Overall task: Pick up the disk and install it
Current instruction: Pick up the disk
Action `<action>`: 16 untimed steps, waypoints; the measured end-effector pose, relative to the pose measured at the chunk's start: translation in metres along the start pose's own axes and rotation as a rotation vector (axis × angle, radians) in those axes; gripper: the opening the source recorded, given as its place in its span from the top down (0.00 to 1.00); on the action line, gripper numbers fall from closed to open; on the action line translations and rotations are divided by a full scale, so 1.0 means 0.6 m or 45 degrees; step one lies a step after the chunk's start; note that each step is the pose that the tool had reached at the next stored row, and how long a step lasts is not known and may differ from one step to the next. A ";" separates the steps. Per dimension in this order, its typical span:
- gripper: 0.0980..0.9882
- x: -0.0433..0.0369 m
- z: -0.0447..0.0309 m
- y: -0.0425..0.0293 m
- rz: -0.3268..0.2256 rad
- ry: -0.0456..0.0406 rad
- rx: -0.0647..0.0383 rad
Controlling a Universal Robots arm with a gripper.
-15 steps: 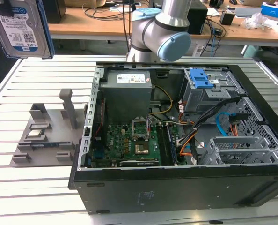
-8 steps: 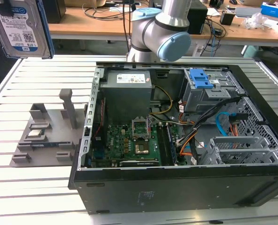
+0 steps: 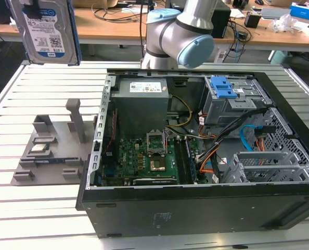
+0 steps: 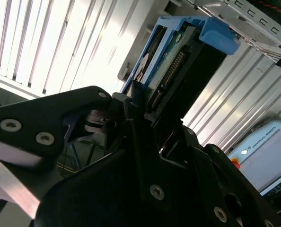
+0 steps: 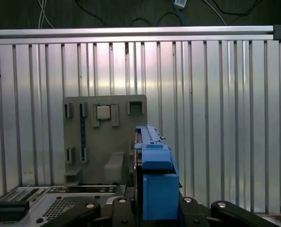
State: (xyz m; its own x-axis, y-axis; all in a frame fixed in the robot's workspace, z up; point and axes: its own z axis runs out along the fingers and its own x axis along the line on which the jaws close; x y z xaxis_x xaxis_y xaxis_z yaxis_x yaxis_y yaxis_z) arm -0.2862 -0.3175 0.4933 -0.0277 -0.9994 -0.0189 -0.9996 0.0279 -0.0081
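The disk [image 3: 45, 31] hangs upright high above the slatted table at the exterior view's left, its white-and-blue label facing the camera and the blue caddy along its edges. My gripper [image 3: 33, 6] grips its top edge, mostly cut off by the frame. In the second wrist view my gripper [image 4: 145, 106] is shut on the disk [image 4: 178, 61], with black fingers [image 4: 136, 127] clamped on its sides and its connector row showing. In the first wrist view the disk [image 5: 154, 175] stands edge-on between the gripper's black jaws, above the grey fixture.
An open computer case [image 3: 196, 213] lies on the table, with a grey power supply [image 3: 141, 99], a motherboard [image 3: 144, 156] and a drive bay with a blue latch [image 3: 222, 88]. A grey parts fixture [image 3: 50, 151] sits at the case's left. The arm's base [image 3: 180, 36] stands behind.
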 end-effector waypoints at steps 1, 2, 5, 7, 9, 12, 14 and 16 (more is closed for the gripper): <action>0.70 0.000 0.000 -0.012 0.000 0.001 -0.001; 0.70 -0.001 0.000 -0.027 0.000 0.002 -0.002; 0.70 -0.002 0.001 -0.072 0.000 0.004 -0.005; 0.70 -0.003 0.001 -0.094 0.000 0.004 -0.007; 0.70 -0.004 0.001 -0.111 0.000 0.005 -0.008; 0.70 -0.004 0.001 -0.138 0.000 0.005 -0.010; 0.70 -0.005 0.001 -0.160 0.000 0.006 -0.010; 0.70 -0.005 0.002 -0.180 0.000 0.006 -0.011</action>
State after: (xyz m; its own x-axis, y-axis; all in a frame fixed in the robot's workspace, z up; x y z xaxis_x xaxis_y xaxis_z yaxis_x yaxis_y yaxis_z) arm -0.1784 -0.3172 0.4933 -0.0279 -0.9995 -0.0139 -0.9996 0.0279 0.0007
